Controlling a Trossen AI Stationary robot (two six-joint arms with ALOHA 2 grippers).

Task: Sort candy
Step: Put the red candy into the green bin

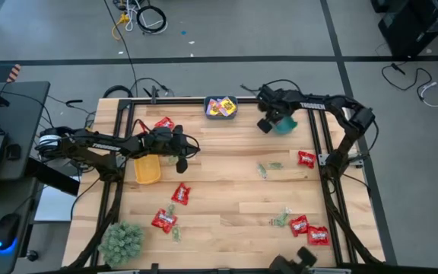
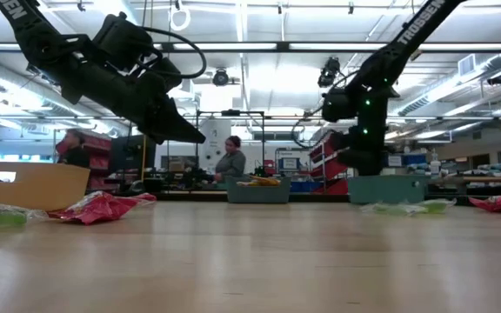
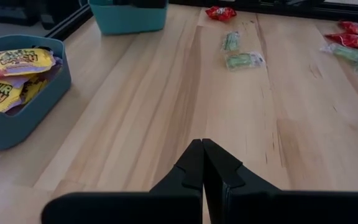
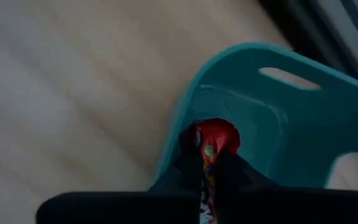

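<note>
So the right gripper (image 4: pixel 209 163) has its jaws pinched on a red candy packet (image 4: pixel 215 142), held right over the open teal bin (image 4: pixel 303 124). The packet's long axis runs along the jaws, with its crinkled end poking out past the tips toward the bin. It's shiny red with small coloured dots.

The left gripper (image 3: pixel 202 163) hangs above the tabletop (image 3: pixel 166 106) with jaws fully closed on nothing. Ahead of those jaws lie pale green candies (image 3: pixel 243 60) and more red packets (image 3: pixel 220 12); off to one side is a blue tray (image 3: pixel 39 102) of yellow packets (image 3: pixel 18 59).

The tabletop is light wood planks. Beyond it is a workshop room with a person (image 2: pixel 230 161) in the background.
</note>
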